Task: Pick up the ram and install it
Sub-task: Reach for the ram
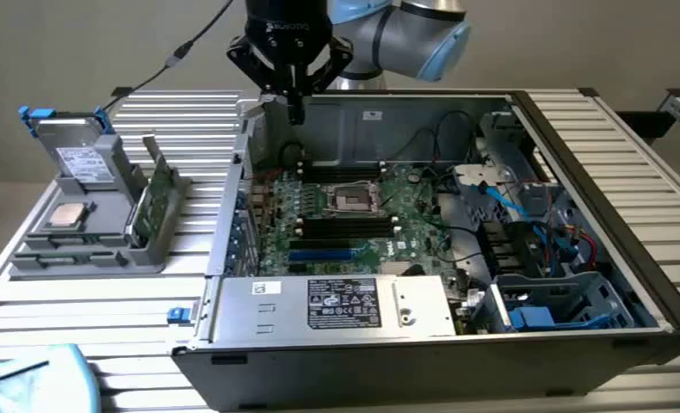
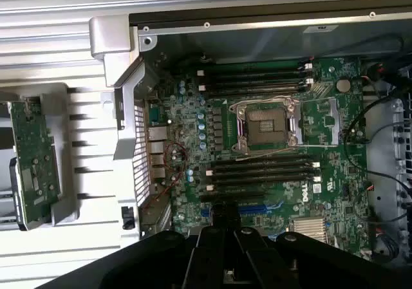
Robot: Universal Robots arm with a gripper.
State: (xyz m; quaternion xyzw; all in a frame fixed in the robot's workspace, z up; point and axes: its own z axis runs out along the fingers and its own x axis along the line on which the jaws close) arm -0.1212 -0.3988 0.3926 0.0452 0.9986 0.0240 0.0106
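The closed hand (image 2: 225, 213), itself cut off, hides part of the motherboard (image 2: 335, 192).

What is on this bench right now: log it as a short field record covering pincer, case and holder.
pincer: shut, nothing seen in it, above the rear corner of the case at the exterior view's left
computer case: open, on the slatted table
motherboard: green, CPU socket uncovered, black memory slots alongside it
grey holder: beside the case at the exterior view's left
holder contents: hard drive, CPU chip, green circuit board standing upright
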